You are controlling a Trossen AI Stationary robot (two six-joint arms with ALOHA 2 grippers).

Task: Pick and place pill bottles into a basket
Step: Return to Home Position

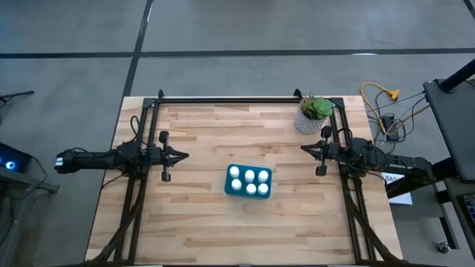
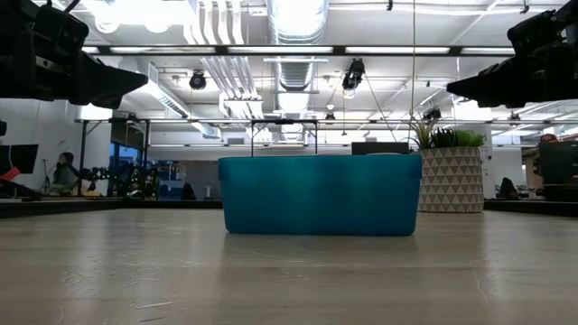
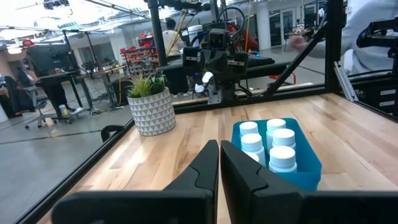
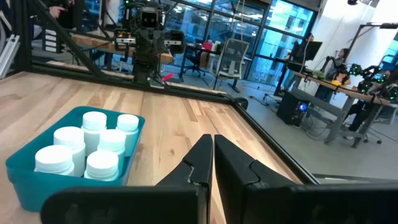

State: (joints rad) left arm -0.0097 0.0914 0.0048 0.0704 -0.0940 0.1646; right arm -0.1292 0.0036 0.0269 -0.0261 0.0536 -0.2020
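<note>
The teal basket point(image 1: 249, 182) stands at the table's middle, toward the near edge, with several white-capped pill bottles point(image 1: 249, 176) upright inside it. It also shows in the low view point(image 2: 320, 195), the left wrist view point(image 3: 298, 171) and the right wrist view point(image 4: 37, 180). My left gripper point(image 1: 185, 156) is shut and empty, level above the table, left of the basket. My right gripper point(image 1: 303, 148) is shut and empty, level above the table, right of the basket and a little farther back.
A white patterned plant pot point(image 1: 312, 119) with a green plant stands at the table's far right, just behind my right gripper. Black frame rails point(image 1: 223, 98) run along the far edge and both sides. People show in the room beyond.
</note>
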